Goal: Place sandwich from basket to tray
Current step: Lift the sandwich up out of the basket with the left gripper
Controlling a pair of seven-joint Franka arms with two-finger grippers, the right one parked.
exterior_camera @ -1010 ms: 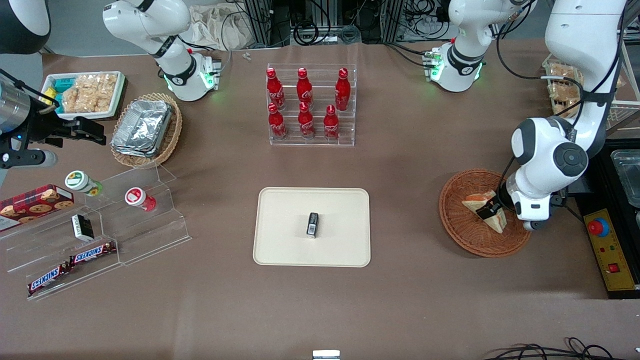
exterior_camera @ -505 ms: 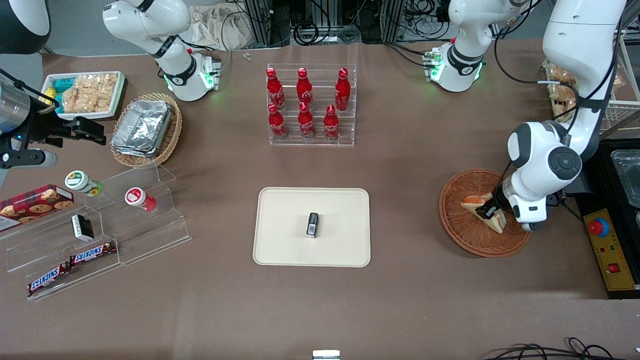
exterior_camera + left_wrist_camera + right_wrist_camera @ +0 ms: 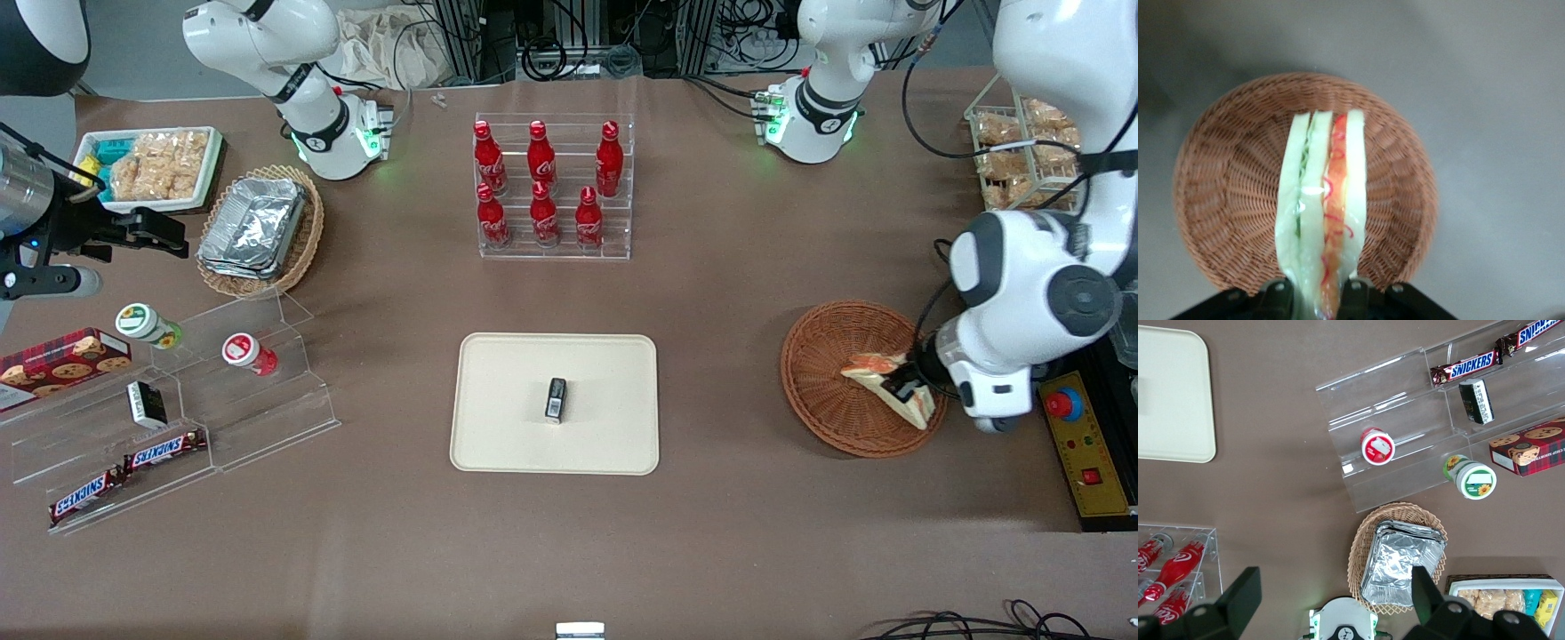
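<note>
The left arm's gripper (image 3: 909, 391) is shut on the sandwich (image 3: 889, 384), a white-bread wedge with red-orange and green filling, and holds it lifted above the reddish-brown wicker basket (image 3: 822, 391), over the part of the basket nearest the working arm's end of the table. In the left wrist view the sandwich (image 3: 1325, 213) hangs cut edge showing, pinched between the two fingers (image 3: 1355, 297), with the basket (image 3: 1225, 193) well below it. The cream-beige tray (image 3: 507, 404) lies at mid-table, toward the parked arm from the basket, with a small dark packet (image 3: 556, 398) on it.
A clear rack of red cola bottles (image 3: 551, 187) stands farther from the front camera than the tray. A yellow control box with a red button (image 3: 1080, 444) lies beside the basket at the working arm's end. A wire rack of bagged snacks (image 3: 1022, 151) is farther from the camera there.
The gripper has risen with the sandwich and shifted toward the working arm's end of the table; the sandwich has left the basket floor.
</note>
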